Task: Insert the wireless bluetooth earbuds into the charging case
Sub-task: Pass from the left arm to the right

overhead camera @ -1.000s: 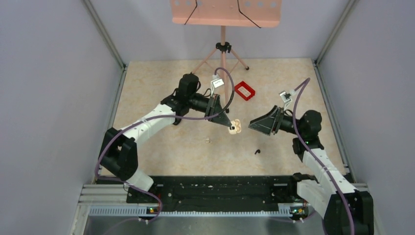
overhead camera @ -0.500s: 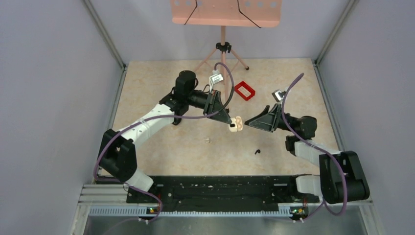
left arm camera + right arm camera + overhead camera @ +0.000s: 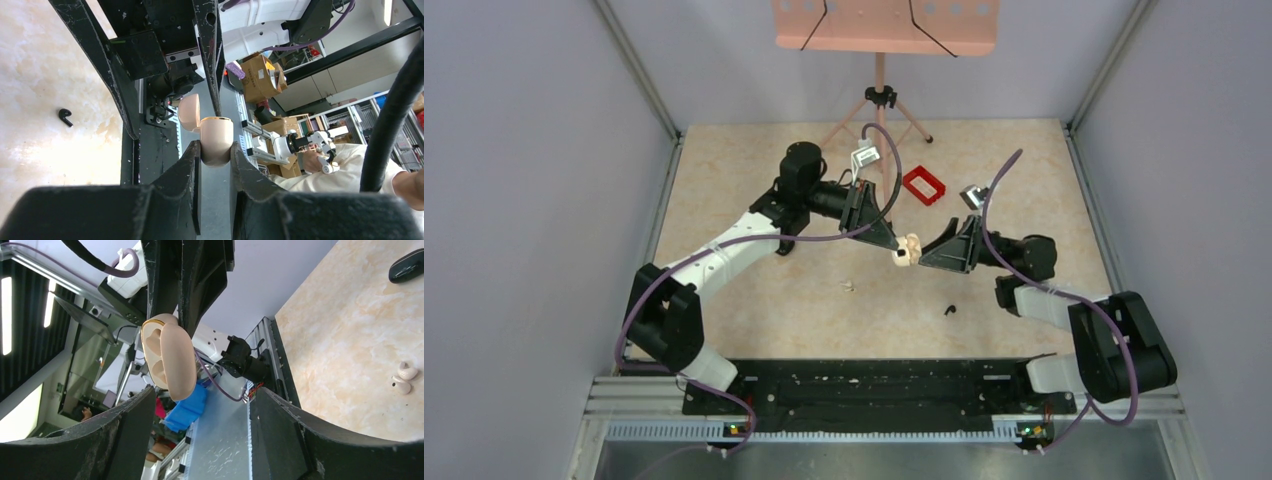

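Two arms meet above the middle of the tabletop. Left gripper [image 3: 215,155]: jaws nearly closed, pinching the body of the charging case [image 3: 175,360], whose lid is hinged open and whose two wells are empty and face the right arm. Right gripper [image 3: 202,395]: jaws wide, holding nothing, either side of the case with no visible contact. Pale earbuds [image 3: 404,378] lie together toward the near edge, left of centre; a black hooked piece [image 3: 65,117] lies right of centre. The lid is best pushed fully back and the wells turned upward before loading.
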